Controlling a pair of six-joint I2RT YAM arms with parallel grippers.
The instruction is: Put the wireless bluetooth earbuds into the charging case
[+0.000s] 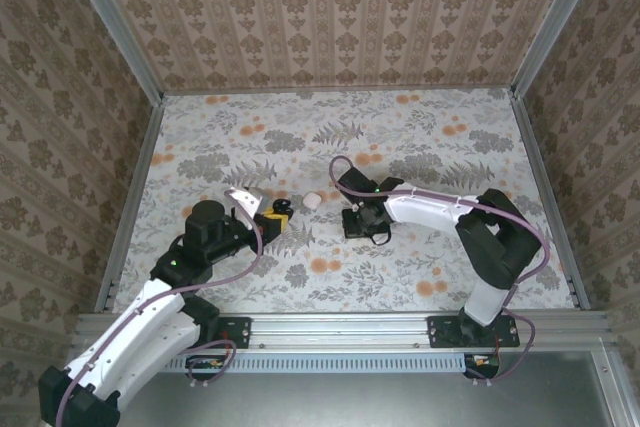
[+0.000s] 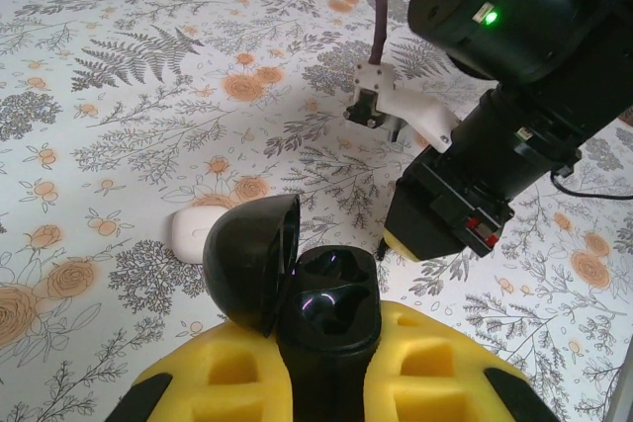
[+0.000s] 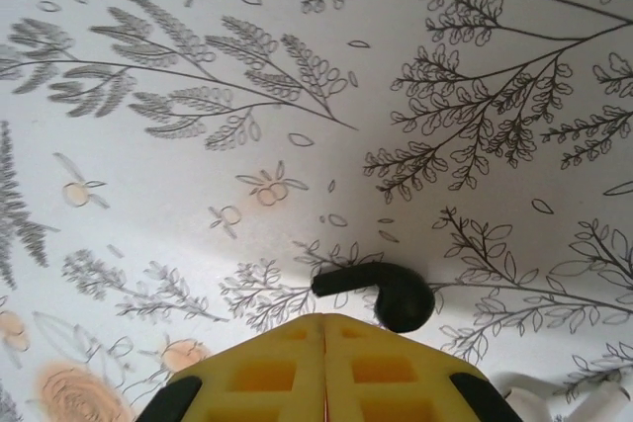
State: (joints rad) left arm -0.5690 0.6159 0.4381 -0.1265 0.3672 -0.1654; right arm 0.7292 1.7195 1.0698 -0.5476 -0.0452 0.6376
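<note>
- The left end effector (image 2: 321, 368) is clamping a small black charging case (image 2: 331, 303) between its yellow pads, over the left half of the tabletop (image 1: 400, 137). The case lid (image 2: 252, 259) is standing open and the dark wells are facing upward.
- The right end effector (image 3: 321, 333) is hanging low over the tabletop with its yellow pads pressed together, no gap showing.
- One black earbud (image 3: 381, 294) is lying right at those closed tips. Its stem is running crosswise to the pads and its round head is sitting to the right of the seam. Whether the tips are nipping it or only touching it cannot be told.
- In the overhead view, the open case is held up to the left of the right end effector, near but apart. The right arm is the nearer one to the earbud, and its next move is probably to open the tips again.
- A small white rounded piece (image 2: 193, 232) is resting on the tabletop between the two end effectors, just beside the lid.
</note>
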